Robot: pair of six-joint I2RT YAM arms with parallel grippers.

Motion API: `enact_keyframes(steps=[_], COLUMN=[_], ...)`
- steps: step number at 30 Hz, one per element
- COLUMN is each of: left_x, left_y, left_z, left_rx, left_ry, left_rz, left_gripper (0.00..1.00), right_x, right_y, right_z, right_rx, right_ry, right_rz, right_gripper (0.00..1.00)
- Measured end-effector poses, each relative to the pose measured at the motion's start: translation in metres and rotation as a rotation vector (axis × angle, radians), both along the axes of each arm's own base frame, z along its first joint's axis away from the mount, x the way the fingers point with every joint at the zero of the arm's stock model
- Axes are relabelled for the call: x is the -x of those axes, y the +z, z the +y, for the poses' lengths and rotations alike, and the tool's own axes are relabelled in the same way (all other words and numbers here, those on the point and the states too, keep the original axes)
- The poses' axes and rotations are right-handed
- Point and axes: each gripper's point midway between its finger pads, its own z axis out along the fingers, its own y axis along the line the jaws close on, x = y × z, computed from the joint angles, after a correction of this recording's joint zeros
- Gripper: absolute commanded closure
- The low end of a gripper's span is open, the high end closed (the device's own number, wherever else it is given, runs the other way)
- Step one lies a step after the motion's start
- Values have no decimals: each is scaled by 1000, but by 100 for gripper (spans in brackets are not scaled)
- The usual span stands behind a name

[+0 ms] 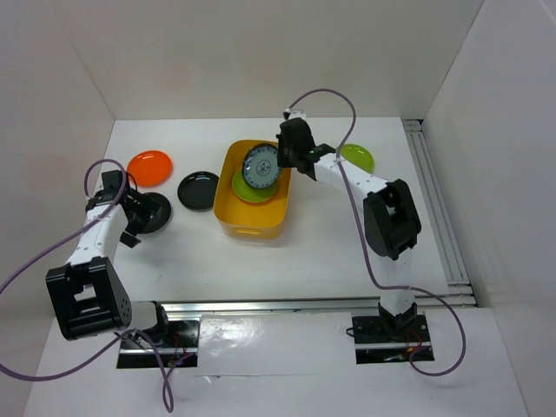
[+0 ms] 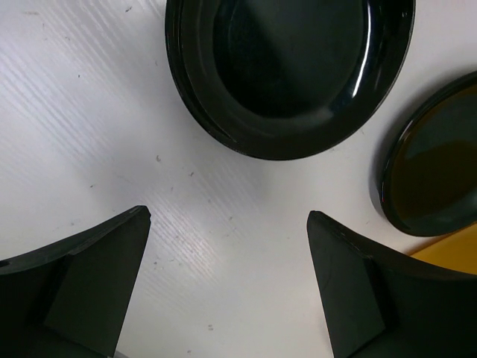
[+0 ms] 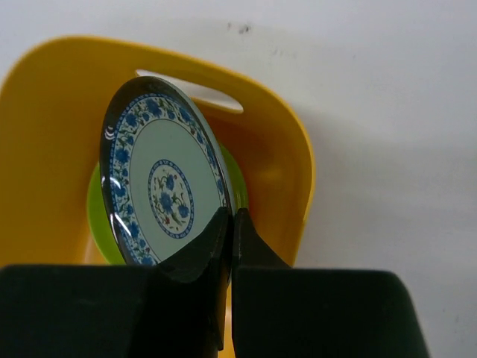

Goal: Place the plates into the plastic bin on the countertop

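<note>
A blue-patterned plate [image 3: 164, 190] is pinched by its rim, on edge and tilted, between the clenched jaws of the right gripper [image 3: 229, 224]. It is held ahead of them over the yellow plastic bin [image 3: 291, 164]. A lime green plate [image 1: 246, 191] is seen lying flat inside the bin, below and beyond those jaws. The left gripper [image 2: 228, 215] is held low over the white countertop [image 2: 89, 112] with its jaws spread wide and nothing between them. One black plate [image 2: 287, 67] lies just ahead of them, and a second black plate [image 2: 432, 160] ahead and to their right. An orange-red plate [image 1: 149, 167] rests farther out than the left jaws, and a second lime green plate [image 1: 358, 156] lies to the right of the right jaws, beside the arm.
</note>
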Motion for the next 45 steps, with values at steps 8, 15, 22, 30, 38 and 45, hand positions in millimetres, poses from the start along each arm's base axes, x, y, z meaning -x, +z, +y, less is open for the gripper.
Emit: enact_keyframes(steps=[8, 15, 22, 30, 38, 45], left_x=[4, 3, 7, 24, 13, -8], left_y=[-23, -30, -41, -56, -55, -22], left_z=[-1, 0, -2, -4, 4, 3], left_rx=[29, 39, 52, 75, 127, 133], left_ry=[2, 6, 7, 24, 81, 80], left_rz=[29, 41, 74, 118, 46, -120], left_gripper=[0, 0, 3, 10, 12, 3], right_x=[0, -1, 7, 32, 85, 87], right_y=[-21, -14, -4, 31, 127, 116], right_z=[18, 32, 52, 85, 85, 66], right_rx=[19, 4, -17, -73, -162, -148], right_ry=[60, 88, 146, 266, 384, 367], right_rz=[60, 46, 39, 2, -146, -128], right_gripper=[97, 39, 0, 0, 0, 0])
